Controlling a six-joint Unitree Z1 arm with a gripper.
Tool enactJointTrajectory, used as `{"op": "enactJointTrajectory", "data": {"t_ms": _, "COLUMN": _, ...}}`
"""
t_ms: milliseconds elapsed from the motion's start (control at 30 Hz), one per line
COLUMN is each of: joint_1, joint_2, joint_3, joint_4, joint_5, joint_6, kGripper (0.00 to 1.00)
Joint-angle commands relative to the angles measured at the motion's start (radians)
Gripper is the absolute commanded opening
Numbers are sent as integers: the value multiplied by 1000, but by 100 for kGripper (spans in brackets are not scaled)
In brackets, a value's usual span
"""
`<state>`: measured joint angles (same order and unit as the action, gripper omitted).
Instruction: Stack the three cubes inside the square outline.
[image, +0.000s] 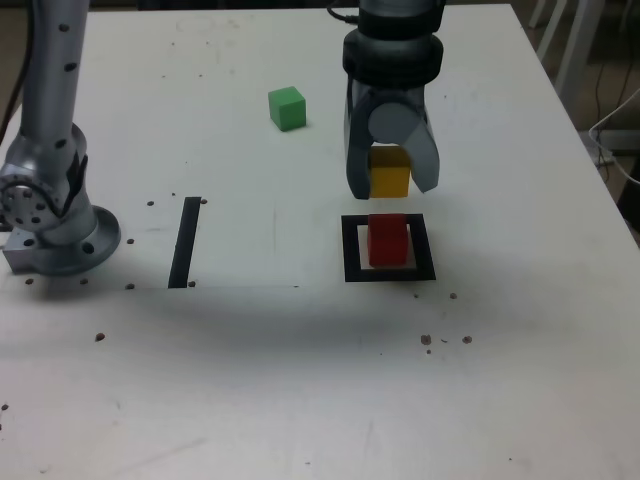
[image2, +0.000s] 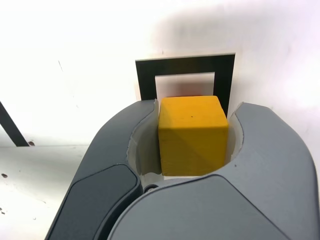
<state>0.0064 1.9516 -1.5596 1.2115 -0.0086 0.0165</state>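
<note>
- The arm (image: 392, 40) comes down from the top of the exterior view, with the hand (image: 392, 185) pointing down at the tabletop (image: 300, 380).
- The hand is closed on the yellow cube (image: 390, 172); the wrist view shows that cube (image2: 192, 135) pinched between the two grey fingers (image2: 270, 150), one on each side.
- The yellow cube hangs clear of the tabletop, just above and behind the red cube (image: 388, 240) in the exterior view, not touching it.
- The red cube sits inside the square outline (image: 352, 250), on its white centre.
- In the wrist view the outline (image2: 145, 80) lies just beyond the held cube, which hides the red cube from that camera.
- The green cube (image: 287, 108) rests alone on the tabletop, well apart from the outline, toward the exterior view's upper left of the hand.
- A straight black strip (image: 185, 242) lies on the tabletop at the exterior view's left of the outline.
- The arm's silver base (image: 50, 215) stands at the exterior view's left edge.
- Small dark specks (image: 445, 340) dot the tabletop near the outline.
- No writing or label can be read on anything.
</note>
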Motion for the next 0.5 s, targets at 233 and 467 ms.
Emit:
{"op": "enactJointTrajectory", "data": {"t_ms": 233, "joint_1": -69, "joint_2": -11, "joint_3": 27, "joint_4": -15, "joint_5": 7, "joint_6": -69, "kGripper": 19}}
{"op": "enactJointTrajectory", "data": {"t_ms": 467, "joint_1": -93, "joint_2": 6, "joint_3": 32, "joint_4": -20, "joint_5": 26, "joint_6": -126, "kGripper": 19}}
